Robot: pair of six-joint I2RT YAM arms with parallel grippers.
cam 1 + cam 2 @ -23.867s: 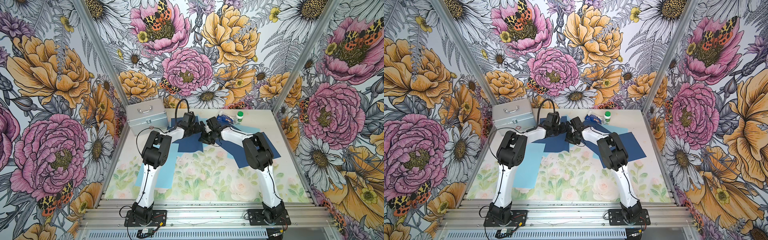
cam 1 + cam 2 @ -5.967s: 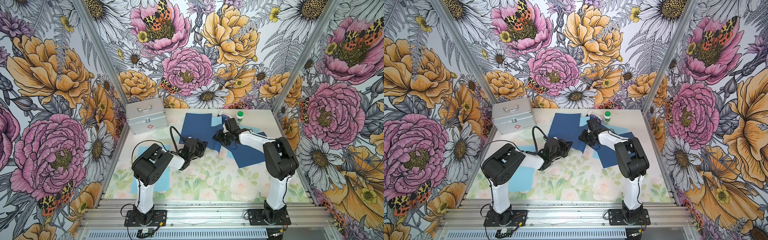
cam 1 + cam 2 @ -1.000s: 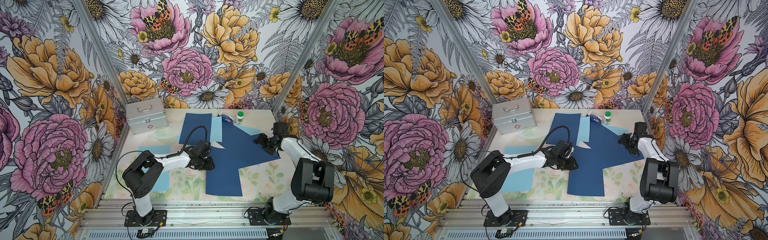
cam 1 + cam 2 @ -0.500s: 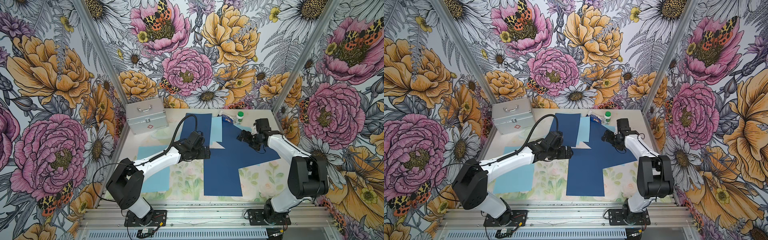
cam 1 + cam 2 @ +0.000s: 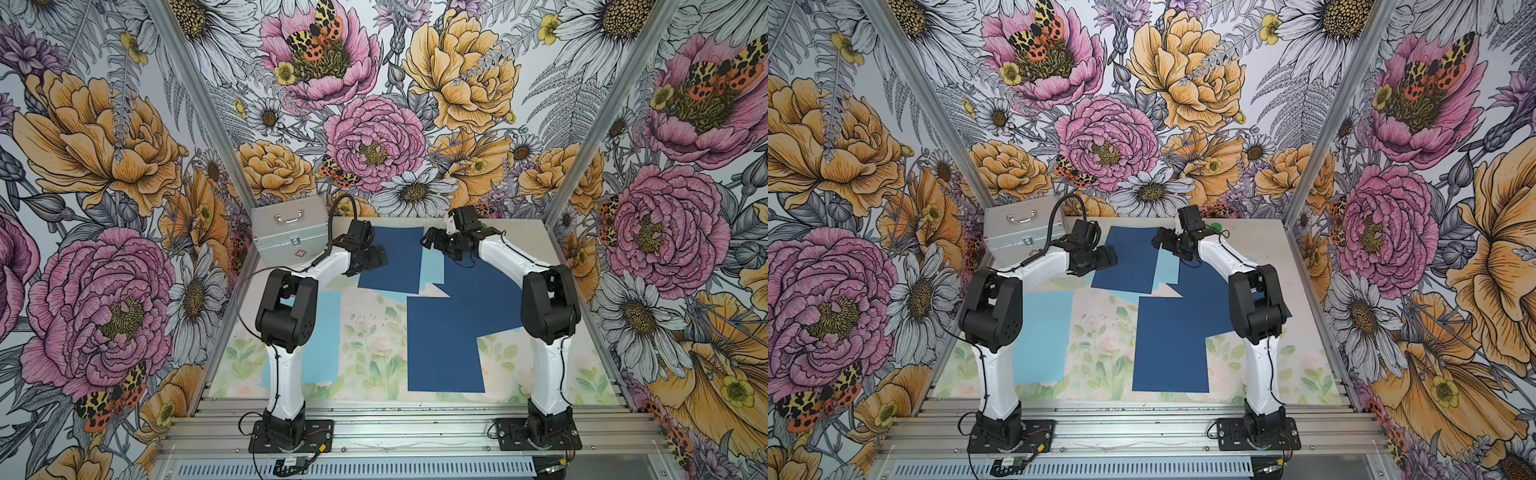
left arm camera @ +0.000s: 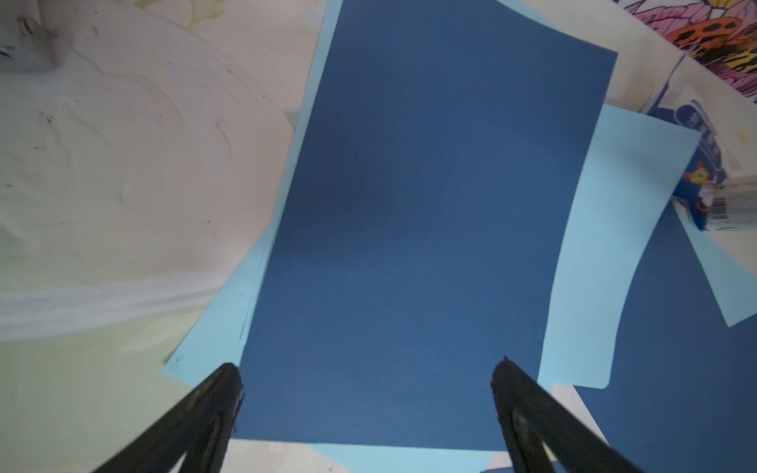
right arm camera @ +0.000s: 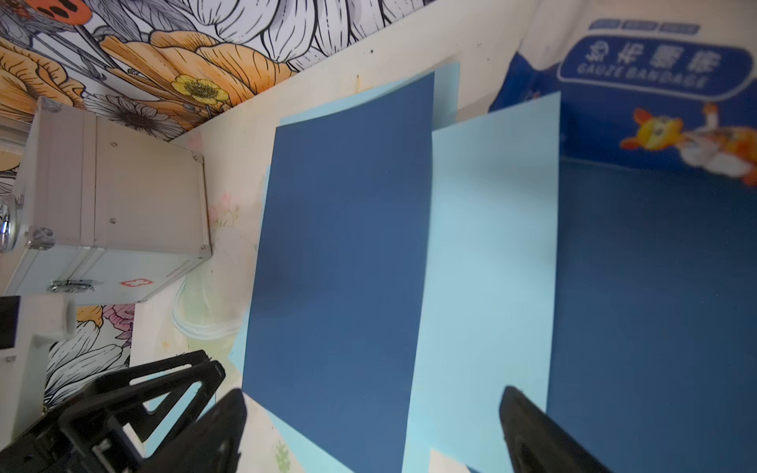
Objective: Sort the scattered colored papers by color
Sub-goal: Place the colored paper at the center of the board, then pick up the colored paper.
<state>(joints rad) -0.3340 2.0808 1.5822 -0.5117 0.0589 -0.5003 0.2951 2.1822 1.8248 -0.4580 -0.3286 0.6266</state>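
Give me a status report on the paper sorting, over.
Left end effector and right end effector open, empty. Navy sheet overlaps light blue sheet, unsorted. Gauze packet crowds far edge.

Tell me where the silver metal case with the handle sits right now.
In both top views the silver metal case sits in the far left corner of the table, beside the left gripper and a dark navy paper sheet.

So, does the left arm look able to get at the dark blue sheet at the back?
Probably yes. The left gripper is open at the edge of that dark blue sheet, and nothing lies on top of it. It rests flat on light blue sheets, so catching an edge may be fiddly.
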